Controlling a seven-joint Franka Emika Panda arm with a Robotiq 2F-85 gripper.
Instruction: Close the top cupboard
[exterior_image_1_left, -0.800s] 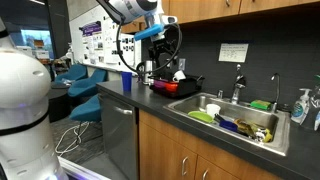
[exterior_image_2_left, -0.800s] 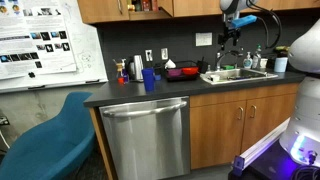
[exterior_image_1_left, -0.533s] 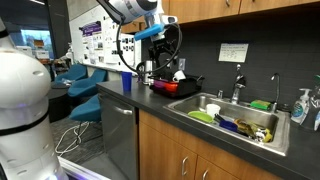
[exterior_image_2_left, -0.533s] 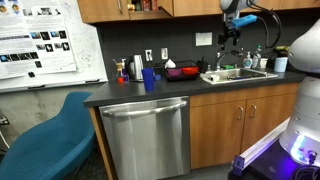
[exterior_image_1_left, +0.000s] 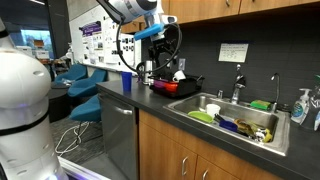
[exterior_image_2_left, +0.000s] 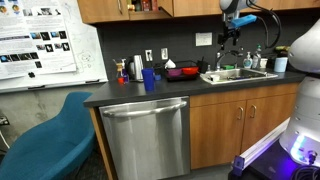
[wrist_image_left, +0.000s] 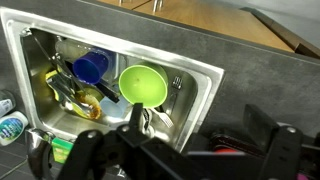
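Note:
The wall-hung brown wood cupboards run along the top edge of both exterior views (exterior_image_1_left: 205, 8) (exterior_image_2_left: 105, 9). One stretch (exterior_image_2_left: 141, 5) shows small items on a shelf; its door is cut off by the frame. My gripper (exterior_image_1_left: 160, 44) (exterior_image_2_left: 232, 42) hangs below the cupboards, over the dark counter beside the sink, and touches nothing. In the wrist view the gripper (wrist_image_left: 190, 152) looks down with its dark fingers spread and nothing between them.
The steel sink (wrist_image_left: 205, 75) holds a green bowl (wrist_image_left: 143, 84), a blue cup (wrist_image_left: 90, 67) and utensils. A red bowl (exterior_image_1_left: 172, 86) and a blue cup (exterior_image_2_left: 148, 79) stand on the counter. A dishwasher (exterior_image_2_left: 146, 138), a blue chair (exterior_image_2_left: 50, 135) and base cabinets are below.

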